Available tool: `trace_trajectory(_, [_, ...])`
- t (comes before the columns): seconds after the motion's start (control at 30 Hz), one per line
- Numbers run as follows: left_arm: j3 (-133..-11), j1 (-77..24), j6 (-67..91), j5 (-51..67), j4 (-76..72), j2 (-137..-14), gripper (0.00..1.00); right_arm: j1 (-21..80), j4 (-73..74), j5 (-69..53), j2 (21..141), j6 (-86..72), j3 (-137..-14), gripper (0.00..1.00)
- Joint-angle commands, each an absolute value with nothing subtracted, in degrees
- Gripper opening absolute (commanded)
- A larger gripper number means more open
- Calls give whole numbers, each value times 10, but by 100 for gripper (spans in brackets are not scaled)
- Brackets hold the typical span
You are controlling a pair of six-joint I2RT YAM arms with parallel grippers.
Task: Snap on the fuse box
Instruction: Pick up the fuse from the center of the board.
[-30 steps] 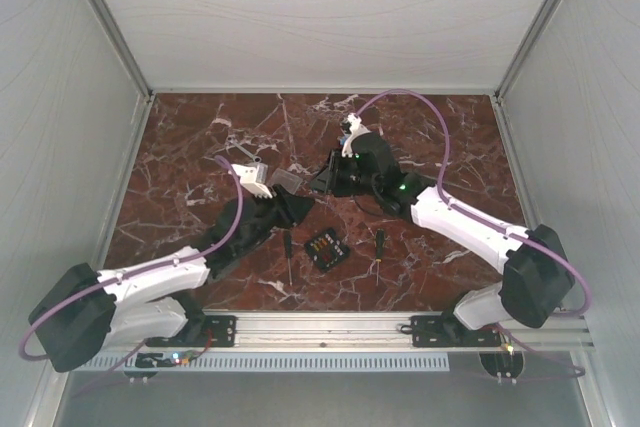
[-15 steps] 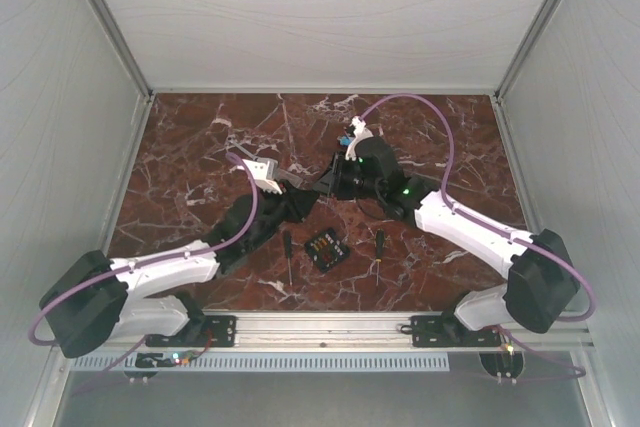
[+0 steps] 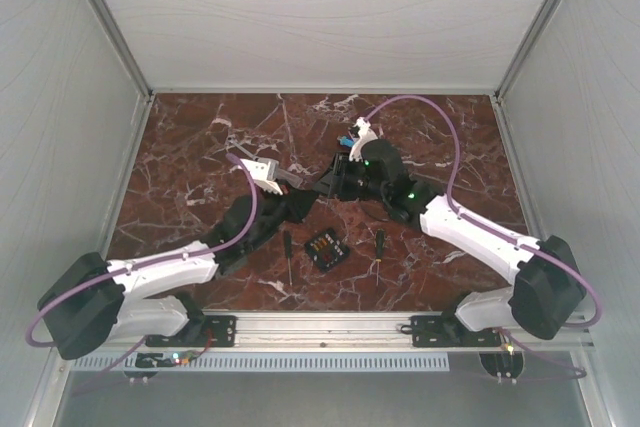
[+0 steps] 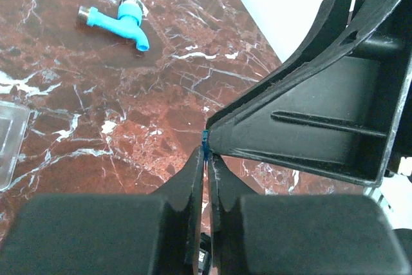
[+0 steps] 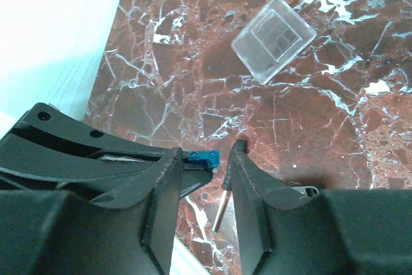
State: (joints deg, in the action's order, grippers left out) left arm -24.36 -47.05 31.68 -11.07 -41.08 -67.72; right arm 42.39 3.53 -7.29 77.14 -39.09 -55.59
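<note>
The fuse box tray, black with rows of coloured fuses, lies uncovered on the marble near the front centre. Its clear square lid lies apart from it, by the left wrist; its edge shows in the left wrist view. My left gripper is shut on a tiny blue fuse, held above the table. My right gripper is open, its fingers either side of that fuse. The two grippers meet tip to tip over the table's middle.
Two black-handled screwdrivers lie either side of the tray, one on the left and one on the right. A blue plastic piece lies behind the grippers. White walls enclose the table on three sides.
My left gripper has moved slightly and shut on the fuse, at the right gripper's fingers. The right arm has shifted slightly. The tray and lid have not moved.
</note>
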Motion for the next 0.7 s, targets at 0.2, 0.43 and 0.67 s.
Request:
trace_trajectory(0.2, [-241, -408, 268, 81, -433, -592, 0, 368, 21, -210, 676, -215, -564, 44])
trace_trajectory(0.43, [-256, -352, 293, 277, -402, -555, 0, 367, 85, -236, 610, -77, -577, 51])
trace_trajectory(0.67, [-289, -350, 285, 373, -354, -545, 0, 367, 163, -346, 565, 29, -586, 62])
